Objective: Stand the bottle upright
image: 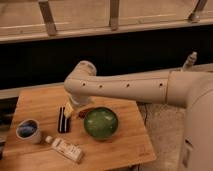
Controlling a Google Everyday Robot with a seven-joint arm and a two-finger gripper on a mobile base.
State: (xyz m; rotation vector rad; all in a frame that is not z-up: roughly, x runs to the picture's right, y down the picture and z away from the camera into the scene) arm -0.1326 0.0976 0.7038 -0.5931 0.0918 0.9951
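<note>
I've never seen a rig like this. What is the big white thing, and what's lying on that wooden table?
The big white shape is a robot arm reaching in from the right. At its tip is a two-finger gripper, open and holding nothing, hovering by the black block. A single camera looks down on the wooden table; where it is mounted cannot be told. On the table are a green bowl, a blue-and-white cup, and the bottle, cream-white, lying on its side near the front edge, not yet upright. A slim clear bottle stands on the ledge behind.

bottle (65, 149) front (lying) | cup (29, 131) left | block (62, 121) centre | bowl (101, 123) right | hand (68, 110) over block
</note>
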